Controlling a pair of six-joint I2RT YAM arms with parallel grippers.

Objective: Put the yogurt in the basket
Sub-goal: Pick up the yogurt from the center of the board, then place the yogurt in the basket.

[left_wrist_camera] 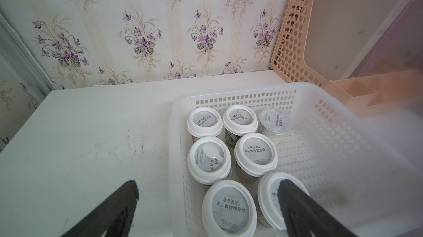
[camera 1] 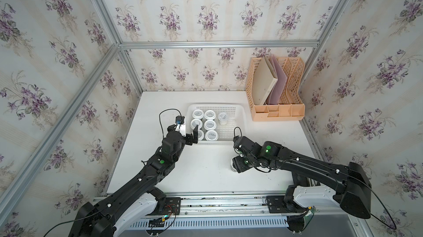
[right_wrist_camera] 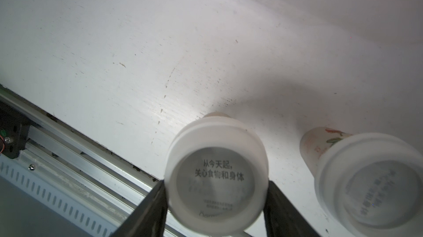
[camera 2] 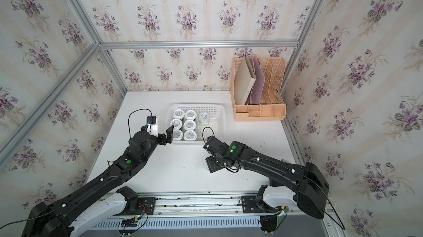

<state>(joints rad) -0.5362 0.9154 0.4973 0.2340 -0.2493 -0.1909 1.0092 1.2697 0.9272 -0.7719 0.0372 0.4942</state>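
Right gripper [right_wrist_camera: 216,184] clamps yogurt cup [right_wrist_camera: 215,155] by its lid; left gripper [left_wrist_camera: 208,184] gapes empty at basket [camera 1: 230,130] edge.
Advised: lift straight, clear neighbouring cup [right_wrist_camera: 370,190], lower into the basket's vacant side.

Left wrist view: nearest yogurt cup [left_wrist_camera: 230,206], lid print "从今天起,关心食物和身体". Same 2 lines on a middle-row cup [left_wrist_camera: 256,153]. Foil-topped cup [left_wrist_camera: 275,121]: side print begins "Oa", rest unreadable. Right wrist view: centre yogurt cup [right_wrist_camera: 216,176], lid shows the same 2 lines; fine print below is blurred.
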